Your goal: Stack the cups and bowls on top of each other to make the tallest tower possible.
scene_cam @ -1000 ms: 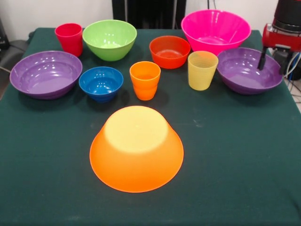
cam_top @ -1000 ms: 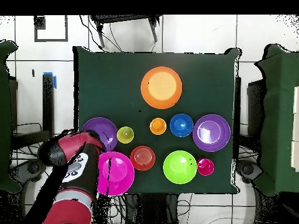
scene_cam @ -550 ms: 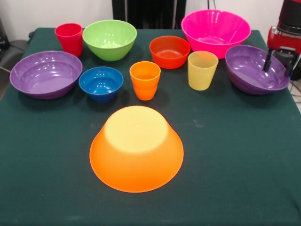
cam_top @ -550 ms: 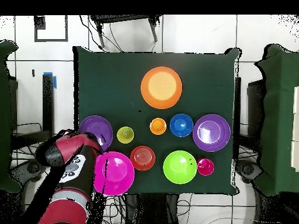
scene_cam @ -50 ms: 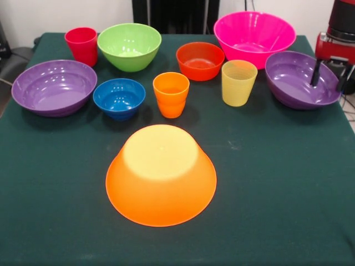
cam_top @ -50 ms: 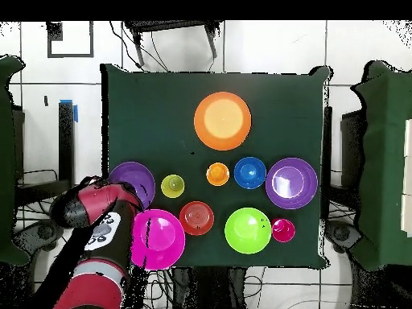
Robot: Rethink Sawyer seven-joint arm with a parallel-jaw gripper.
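Note:
My gripper is at the right edge, astride the right rim of a purple bowl, with one finger inside and one outside. It is wide open around that rim, and the bowl sits slightly tilted. A big yellow-orange bowl lies upside down near the front. A second purple bowl, a blue bowl, an orange cup and a yellow cup form the middle row. Behind them stand a red cup, a green bowl, an orange-red bowl and a pink bowl. No pieces are stacked.
The dark green table carries everything. In the overhead view the red arm comes in from the lower left and covers part of the straddled purple bowl and the pink bowl.
The gripper moved right with the right purple bowl, which shifted toward the table edge and tipped a little. Nothing else moved.

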